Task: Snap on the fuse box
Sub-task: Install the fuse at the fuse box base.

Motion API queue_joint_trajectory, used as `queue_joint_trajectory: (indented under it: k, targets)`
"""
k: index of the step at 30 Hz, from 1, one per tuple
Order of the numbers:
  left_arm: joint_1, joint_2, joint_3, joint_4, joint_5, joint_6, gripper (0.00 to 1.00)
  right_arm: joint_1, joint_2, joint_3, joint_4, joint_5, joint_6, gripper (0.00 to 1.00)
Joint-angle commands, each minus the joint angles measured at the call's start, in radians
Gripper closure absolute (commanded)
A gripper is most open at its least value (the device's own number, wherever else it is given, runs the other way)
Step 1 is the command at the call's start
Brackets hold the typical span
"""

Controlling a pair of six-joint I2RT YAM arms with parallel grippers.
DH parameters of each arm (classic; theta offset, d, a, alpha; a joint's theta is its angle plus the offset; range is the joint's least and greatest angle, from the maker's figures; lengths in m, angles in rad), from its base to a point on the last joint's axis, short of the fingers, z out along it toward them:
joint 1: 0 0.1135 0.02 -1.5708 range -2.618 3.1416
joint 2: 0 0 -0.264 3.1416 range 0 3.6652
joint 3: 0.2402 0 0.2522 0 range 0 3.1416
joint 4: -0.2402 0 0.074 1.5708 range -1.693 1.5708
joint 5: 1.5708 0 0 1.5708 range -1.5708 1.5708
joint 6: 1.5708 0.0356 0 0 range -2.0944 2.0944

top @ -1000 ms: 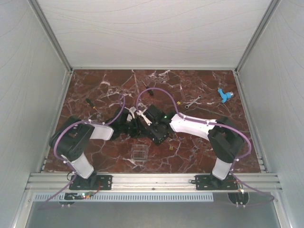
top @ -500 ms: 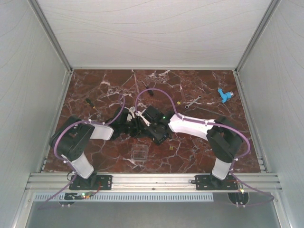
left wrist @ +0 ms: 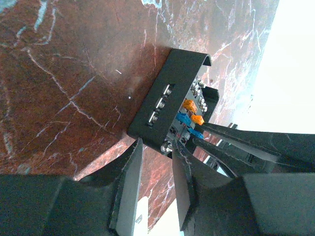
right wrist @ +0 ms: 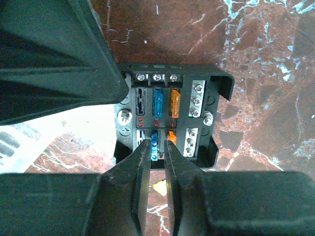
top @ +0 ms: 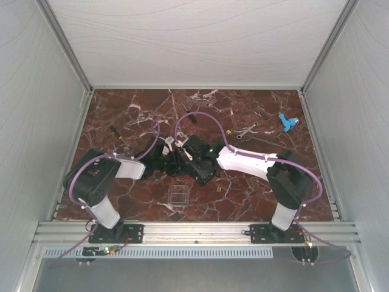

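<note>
The black fuse box (right wrist: 170, 118) lies on the marble table between both grippers, its face showing blue and orange fuses and silver screws. It also shows in the left wrist view (left wrist: 170, 101), and in the top view (top: 182, 157) the grippers mostly hide it. My right gripper (right wrist: 157, 143) hovers at the box's near edge, its jaws a narrow gap apart around a blue fuse (right wrist: 155, 145), with a slit left beside the fuse. My left gripper (left wrist: 156, 146) is partly shut, its tips flanking the box's near corner. The clear lid (top: 177, 196) lies apart, nearer the arm bases.
A black screwdriver (top: 115, 132) lies at the left. A wrench (top: 246, 130) and a blue part (top: 287, 121) lie at the back right. A loose yellow fuse (right wrist: 158, 187) lies on the table under the right fingers. Purple cables arch over both wrists.
The right wrist shifted slightly at the box and came back. The left arm, the box and the lid have not visibly moved.
</note>
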Motion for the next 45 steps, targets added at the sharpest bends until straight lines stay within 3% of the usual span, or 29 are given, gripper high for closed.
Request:
queue_joint_trajectory:
  k: [1, 6, 12, 45]
  targets:
    - [-0.002, -0.027, 0.011, 0.046, 0.012, 0.000, 0.69, 0.006, -0.031, -0.010, -0.018, 0.046, 0.022, 0.86]
    - [-0.002, -0.031, 0.008, 0.046, 0.010, -0.002, 0.69, 0.007, -0.030, -0.017, -0.014, 0.012, 0.019, 0.89]
    - [-0.002, -0.033, 0.008, 0.045, 0.009, -0.002, 0.69, 0.006, -0.019, -0.020, -0.016, 0.001, 0.030, 1.00]
    - [0.007, -0.003, -0.006, 0.063, 0.009, -0.014, 0.70, 0.004, 0.155, -0.012, -0.015, -0.065, 0.035, 1.00]
